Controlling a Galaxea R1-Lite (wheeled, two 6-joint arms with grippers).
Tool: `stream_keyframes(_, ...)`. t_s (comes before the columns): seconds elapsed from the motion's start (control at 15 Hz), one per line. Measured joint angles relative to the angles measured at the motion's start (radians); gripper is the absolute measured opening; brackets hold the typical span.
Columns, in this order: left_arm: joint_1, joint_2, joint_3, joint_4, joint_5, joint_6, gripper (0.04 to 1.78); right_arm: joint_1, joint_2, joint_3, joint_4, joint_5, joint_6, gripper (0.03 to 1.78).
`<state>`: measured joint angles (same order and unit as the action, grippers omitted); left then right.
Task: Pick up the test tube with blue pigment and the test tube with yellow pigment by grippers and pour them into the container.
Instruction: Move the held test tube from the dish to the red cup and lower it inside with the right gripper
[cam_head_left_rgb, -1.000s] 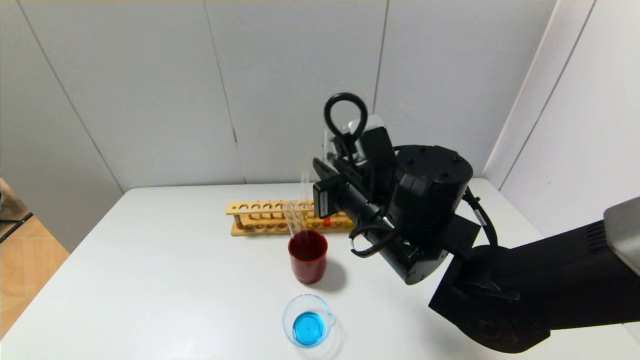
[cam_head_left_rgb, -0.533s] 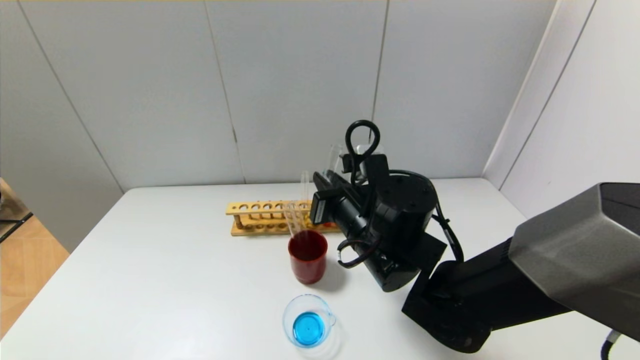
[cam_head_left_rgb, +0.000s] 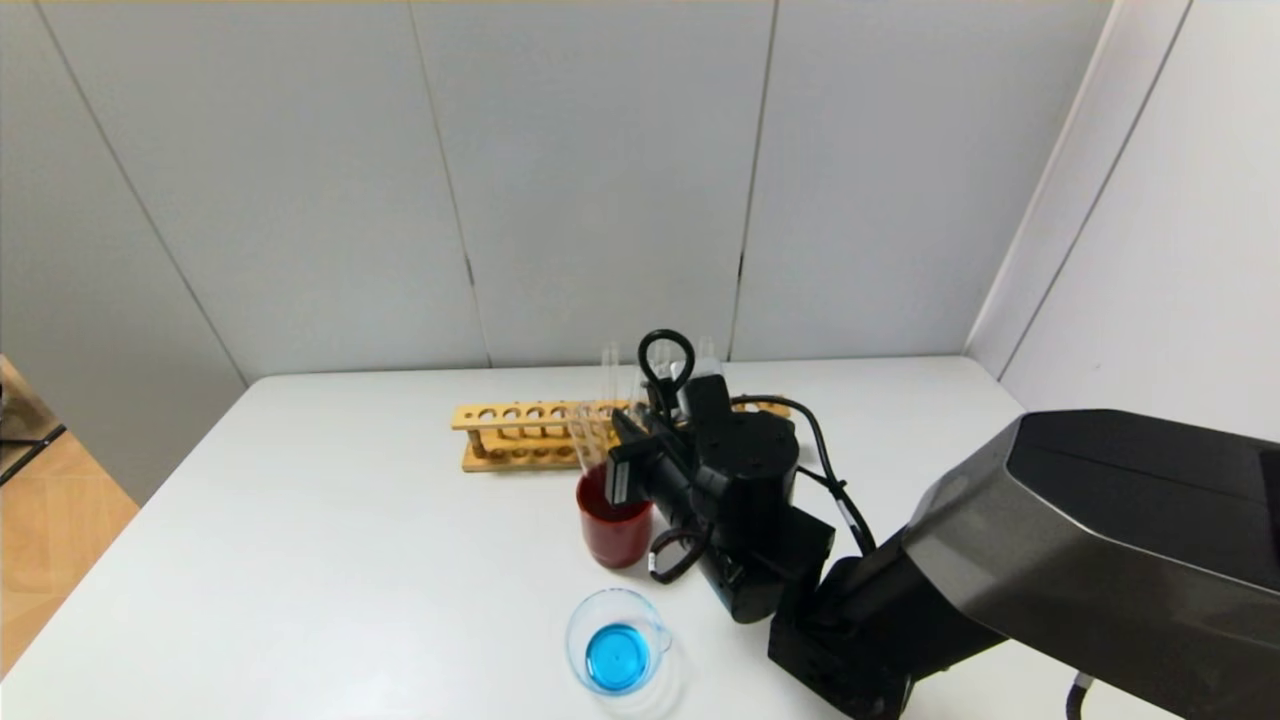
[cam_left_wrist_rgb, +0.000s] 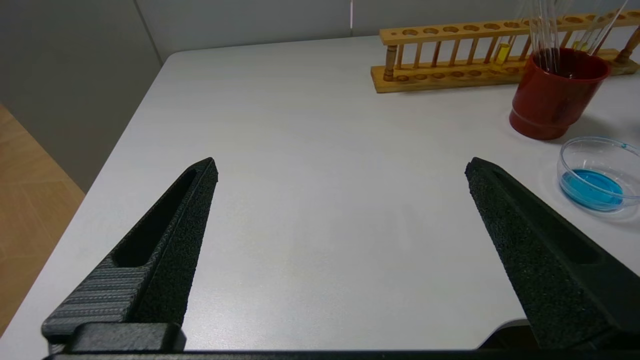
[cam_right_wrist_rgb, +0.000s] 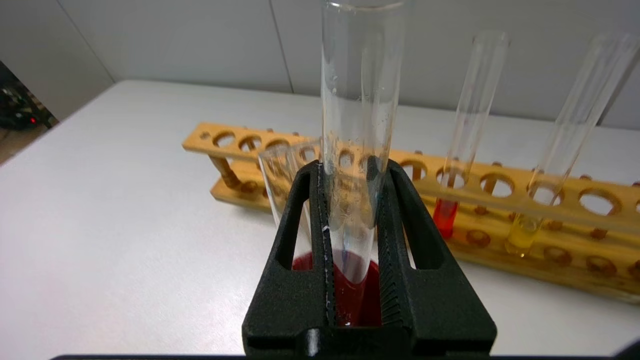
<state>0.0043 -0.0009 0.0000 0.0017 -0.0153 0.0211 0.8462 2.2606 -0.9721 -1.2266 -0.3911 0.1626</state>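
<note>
My right gripper (cam_right_wrist_rgb: 350, 170) is shut on the test tube with blue pigment (cam_right_wrist_rgb: 360, 100), upright and emptied, with only a faint blue streak inside. Its round tip hangs in the mouth of a dark red cup (cam_right_wrist_rgb: 350, 300). The right gripper can be seen in the head view. The test tube with yellow pigment (cam_right_wrist_rgb: 522, 237) stands in the wooden rack (cam_right_wrist_rgb: 240, 145), apart from the gripper. The container (cam_head_left_rgb: 617, 655) holds blue liquid, in front of the cup (cam_head_left_rgb: 613, 530). My left gripper (cam_left_wrist_rgb: 340, 167) is open and empty above the table's left part.
A tube with red-orange liquid (cam_right_wrist_rgb: 446, 215) stands in the rack beside the yellow one. An empty tube (cam_right_wrist_rgb: 280, 185) leans in the red cup. The rack (cam_head_left_rgb: 510, 435) runs along the back of the white table (cam_head_left_rgb: 350, 560).
My right arm has come down and forward with the tube, from high above the rack to the red cup's mouth. The container and cup have not moved.
</note>
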Motion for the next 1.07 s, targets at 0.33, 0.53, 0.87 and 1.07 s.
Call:
stream_keyframes(0.33,0.000,0.000,0.000,0.000,0.000,0.000,1.75,-0.009,0.052,0.002,-0.001,0.024,0.032,0.33)
stream_keyframes(0.53,0.000,0.000,0.000,0.000,0.000,0.000,1.75,-0.018,0.073,0.013,-0.001,0.070,0.036,0.36)
stream_keyframes(0.87,0.000,0.000,0.000,0.000,0.000,0.000,1.75,-0.021,0.081,0.016,-0.004,0.070,0.032,0.80)
stream_keyframes(1.07,0.000,0.000,0.000,0.000,0.000,0.000,1.75,-0.021,0.071,0.016,-0.014,0.069,0.033,1.32)
